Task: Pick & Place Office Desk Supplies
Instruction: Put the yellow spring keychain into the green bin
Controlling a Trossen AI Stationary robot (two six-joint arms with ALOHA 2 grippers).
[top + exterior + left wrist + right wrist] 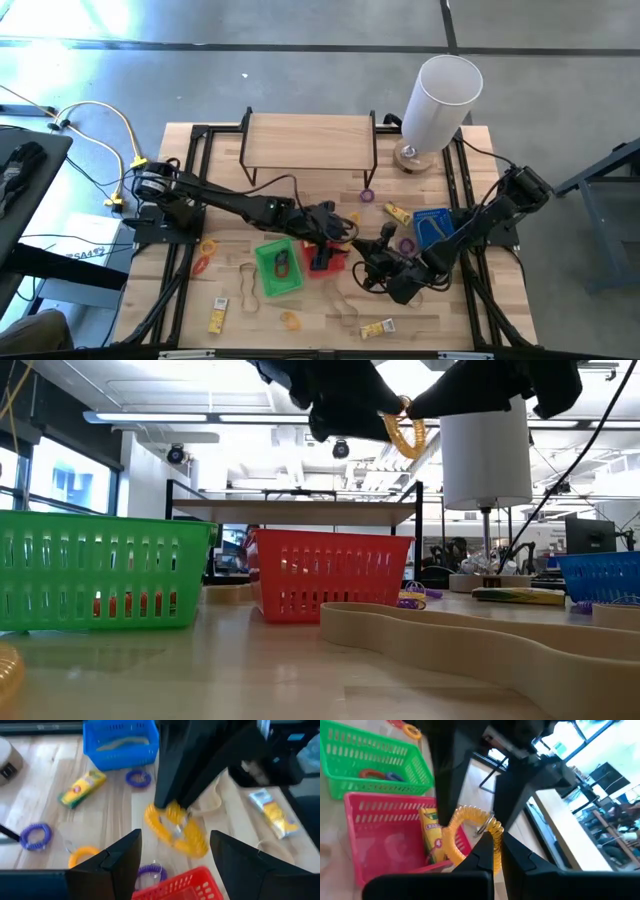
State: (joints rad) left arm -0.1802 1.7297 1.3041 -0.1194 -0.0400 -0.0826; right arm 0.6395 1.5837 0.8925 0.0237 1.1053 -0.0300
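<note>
The right gripper (490,851) has its two fingers pressed together on a yellow coil ring (470,827), pinching it at the coil's edge and holding it in the air just above the red basket (380,842). In the low view that ring (405,428) hangs clear of the tabletop, above the red basket (330,573). The left gripper (172,857) sits close by, facing the same ring (175,827), its fingers spread wide with nothing between them.

Inside the red basket lies a yellow crayon packet (432,840). From the grippers, in the high view, the green basket (278,268) stands at about 9 o'clock, just beside the red one, with small rings in it (375,774). At about 3 o'clock is the blue basket (433,225), with a tan rubber band (122,744) inside. Between the grippers and the blue basket, purple rings (138,778) and another crayon packet (82,787) lie loose on the tabletop (300,170). At 6 o'clock a packet (377,328) and tan rubber-band loops (247,280) rest near the front edge. A tall white cylinder (438,100) stands at roughly 1 o'clock, at the far right corner, beside a low wooden shelf (308,140).
</note>
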